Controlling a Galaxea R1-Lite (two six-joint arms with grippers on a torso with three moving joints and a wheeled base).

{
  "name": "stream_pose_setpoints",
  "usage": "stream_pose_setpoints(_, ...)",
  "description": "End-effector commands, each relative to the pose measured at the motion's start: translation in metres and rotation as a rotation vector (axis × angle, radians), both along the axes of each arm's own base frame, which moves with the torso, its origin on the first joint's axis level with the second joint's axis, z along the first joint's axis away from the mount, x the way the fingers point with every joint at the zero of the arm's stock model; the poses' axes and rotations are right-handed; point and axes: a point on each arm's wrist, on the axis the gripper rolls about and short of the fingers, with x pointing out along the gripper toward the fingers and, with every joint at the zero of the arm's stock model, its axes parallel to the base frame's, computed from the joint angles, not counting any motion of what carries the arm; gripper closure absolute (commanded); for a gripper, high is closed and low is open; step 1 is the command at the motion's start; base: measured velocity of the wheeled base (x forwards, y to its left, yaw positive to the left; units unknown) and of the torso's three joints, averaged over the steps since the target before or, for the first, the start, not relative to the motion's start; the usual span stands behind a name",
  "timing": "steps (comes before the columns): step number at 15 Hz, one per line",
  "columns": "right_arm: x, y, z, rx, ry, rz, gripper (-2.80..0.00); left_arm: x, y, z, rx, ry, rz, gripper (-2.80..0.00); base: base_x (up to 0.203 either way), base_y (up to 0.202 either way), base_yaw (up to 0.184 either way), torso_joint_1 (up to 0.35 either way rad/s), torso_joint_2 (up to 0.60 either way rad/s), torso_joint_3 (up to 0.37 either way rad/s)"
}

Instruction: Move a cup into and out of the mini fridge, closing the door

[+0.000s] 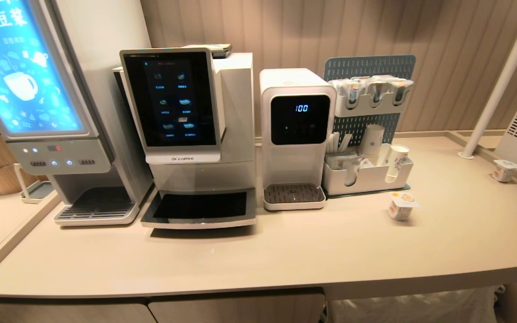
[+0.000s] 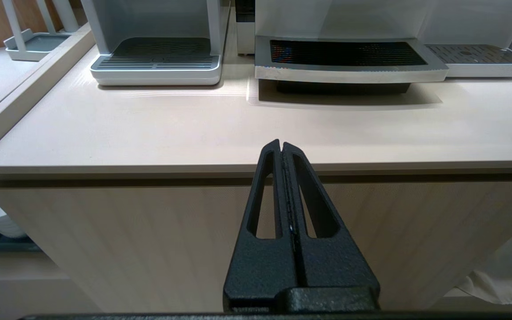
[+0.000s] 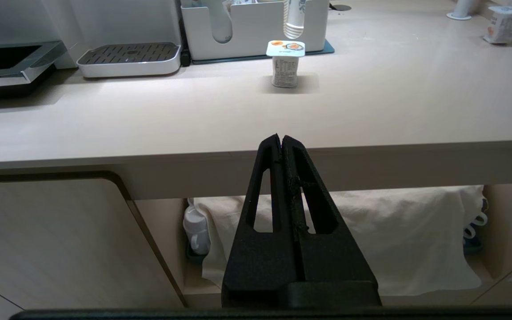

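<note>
Both claws, left claw (image 2: 281,144) and right claw (image 3: 280,138), are closed, empty, below the bench (image 1: 285,251) edge. The cup (image 1: 402,206) stands upright near the organizer (image 1: 366,179); right claw should open wide and approach level.

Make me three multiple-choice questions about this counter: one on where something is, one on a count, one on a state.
1. Where is the nearer cup?
A. In front of the caddy
B. On the water dispenser's tray
C. Inside the fridge

2. How many yogurt cups stand on the counter?
A. One
B. Two
C. Four

3. How do the right gripper jaws stand?
A. Wide open
B. Shut on a cup
C. Shut, empty

Answers: 1 A, it stands on bare counter before the caddy. 2 B, a second cup stands far right. 3 C, the jaws meet with nothing between.
</note>
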Motion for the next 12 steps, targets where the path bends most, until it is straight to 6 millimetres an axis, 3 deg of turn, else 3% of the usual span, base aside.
stream_pose_setpoints(1,0.0,0.0,0.0003,0.0,0.0,0.0,0.0,0.0001,0.0,-0.0004,0.0,0.002,0.0,0.0,0.0,0.0,0.0,0.0,0.0,0.0)
stream_pose_setpoints(8,0.0001,0.0,0.0004,0.0,0.0,0.0,0.0,0.0002,0.0,-0.0004,0.0,0.003,0.0,0.0,0.0,0.0,0.0,0.0,0.0,0.0)
stream_pose_setpoints(12,0.0001,0.0,0.0002,0.0,0.002,0.0,0.0,0.0001,0.0,-0.0004,0.0,0.002,0.0,0.0,0.001,-0.158,0.002,0.004,0.0,0.002)
